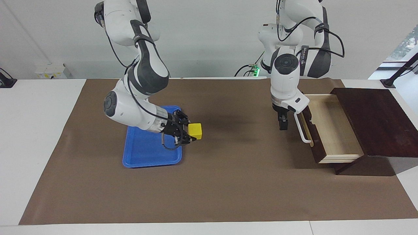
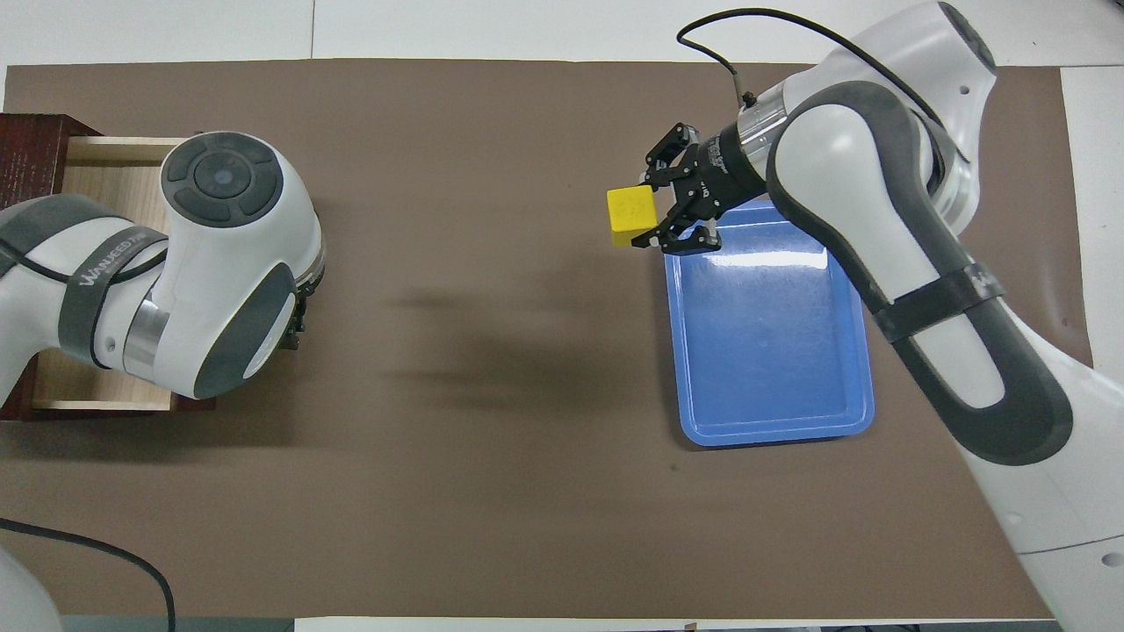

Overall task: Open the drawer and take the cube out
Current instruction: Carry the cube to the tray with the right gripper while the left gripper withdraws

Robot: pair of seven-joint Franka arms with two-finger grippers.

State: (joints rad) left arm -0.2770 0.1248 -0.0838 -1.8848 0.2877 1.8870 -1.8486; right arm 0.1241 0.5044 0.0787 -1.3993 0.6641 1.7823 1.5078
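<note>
The right tool (image 1: 192, 131) (image 2: 652, 213) is clamped on the yellow cube (image 1: 196, 131) (image 2: 630, 216), holding it sideways in the air just beside the edge of the blue tray (image 1: 151, 158) (image 2: 773, 430) that faces the left arm's end of the surface, over the brown mat (image 1: 228, 182) (image 2: 492, 439). The cube juts out past the tool's tips, clear of the tray's rim in the overhead view, and it does not touch the mat. The blue tray lies flat on the mat toward the right arm's end of the surface. The left tool (image 1: 283, 125) points straight down over the mat, just beside the white bar handle (image 1: 302, 130) of the drawer (image 1: 329, 127) (image 2: 105, 175), not touching it; its fingers are wide open with nothing between them, and in the overhead view the arm's own body hides almost all of it. The drawer stands pulled well out of the dark wooden box (image 1: 378, 120) (image 2: 26, 149) at the left arm's end of the surface, its pale wooden interior showing bare.
</note>
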